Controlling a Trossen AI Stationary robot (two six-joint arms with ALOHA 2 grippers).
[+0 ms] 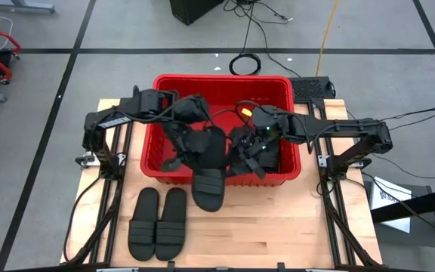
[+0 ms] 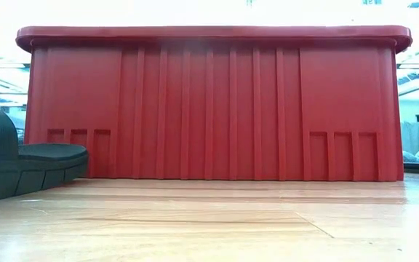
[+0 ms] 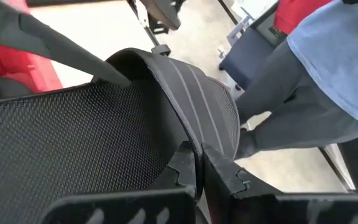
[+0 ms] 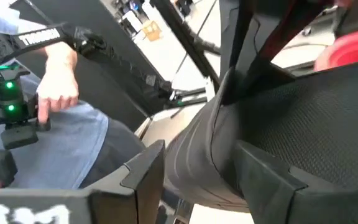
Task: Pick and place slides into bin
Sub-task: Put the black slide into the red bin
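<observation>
The red bin [image 1: 221, 81] stands mid-table; its near wall [image 2: 209, 109] fills the low view. Both arms reach over it, both at the same black slide. My left gripper [image 1: 189, 142] [image 3: 197, 158] is shut on one slide [image 1: 208, 181], which hangs over the bin's near rim. My right gripper [image 1: 249, 149] [image 4: 201, 171] is open around the same slide; another lies in the bin's right half. Two more slides [image 1: 143, 223] [image 1: 171, 221] lie side by side, soles down, on the table near the front left; one of them [image 2: 28, 164] shows in the low view. My left gripper pinches the slide's ribbed strap [image 3: 199, 134] at its edge between its two fingers, with the textured footbed [image 3: 73, 137] to one side. The slide hangs slanted below the gripper, lifted clear, one end out past the bin's near rim [image 1: 202, 180]. My right gripper has the slide's strap [image 4: 197, 149] between its fingers: one finger [image 4: 146, 174] outside the strap, the other [image 4: 263, 177] on the footbed side under it. The jaws stand wide on it. The slide is lifted clear above the bin.
A person in a blue top and grey trousers [image 3: 303, 93] is beyond the table, with a hand [image 4: 58, 84] on a device. Bare wood lies in front of the bin [image 2: 209, 218] and at the table's near right [image 1: 293, 227]. Cables [image 1: 244, 64] lie on the floor behind.
</observation>
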